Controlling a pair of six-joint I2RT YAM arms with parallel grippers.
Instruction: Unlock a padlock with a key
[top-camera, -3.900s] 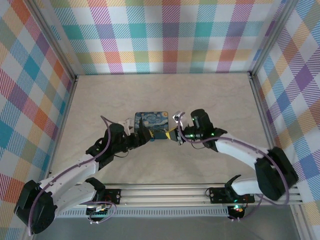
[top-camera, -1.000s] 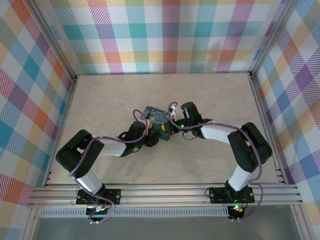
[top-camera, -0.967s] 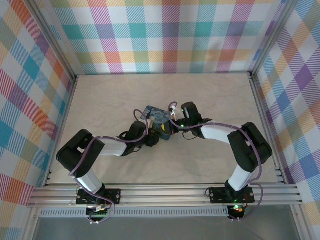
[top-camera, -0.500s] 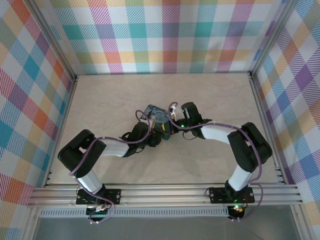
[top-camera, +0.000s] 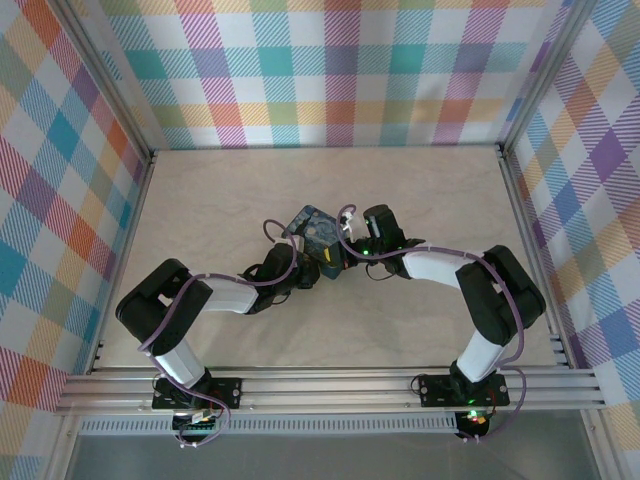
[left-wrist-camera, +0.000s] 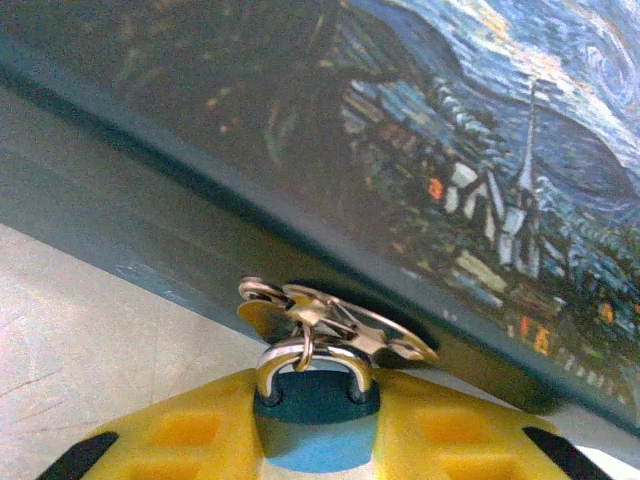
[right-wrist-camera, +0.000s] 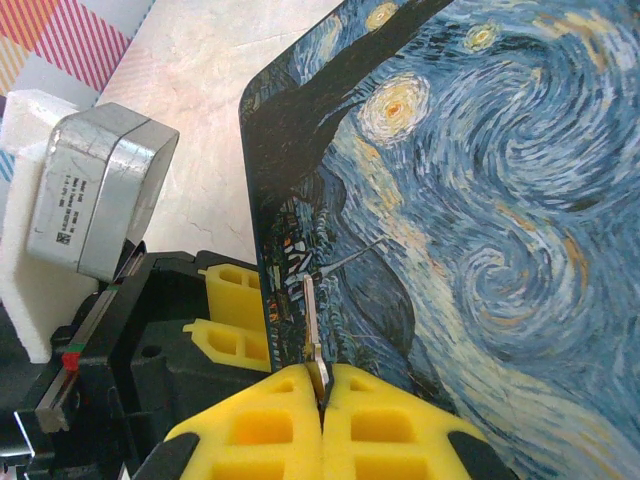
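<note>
Gripping the blue padlock (left-wrist-camera: 315, 425), left fingers (left-wrist-camera: 170, 432) sit at 6 o'clock of the tin (left-wrist-camera: 450, 150); right fingers (right-wrist-camera: 265, 425) pinch a key (right-wrist-camera: 312, 325).

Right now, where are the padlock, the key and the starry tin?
padlock (left-wrist-camera: 315, 400): left wrist view, teal body.
key (right-wrist-camera: 312, 330): right wrist view, thin blade.
starry tin (right-wrist-camera: 480, 200): right wrist view, painted face.

Seen from above, bare table (top-camera: 220, 190) lies open from the starry-night tin (top-camera: 312, 230) toward 9, 12 and 2 o'clock, up to the plaid walls (top-camera: 330, 80). The left arm (top-camera: 215, 297) bars 7 o'clock, the right arm (top-camera: 440, 268) 4 o'clock. The tilted tin crowds the left gripper (left-wrist-camera: 316, 415) clamping the padlock (left-wrist-camera: 318, 445) and the right gripper (right-wrist-camera: 322, 385) pinching the key (right-wrist-camera: 311, 320), with little room between them.
</note>
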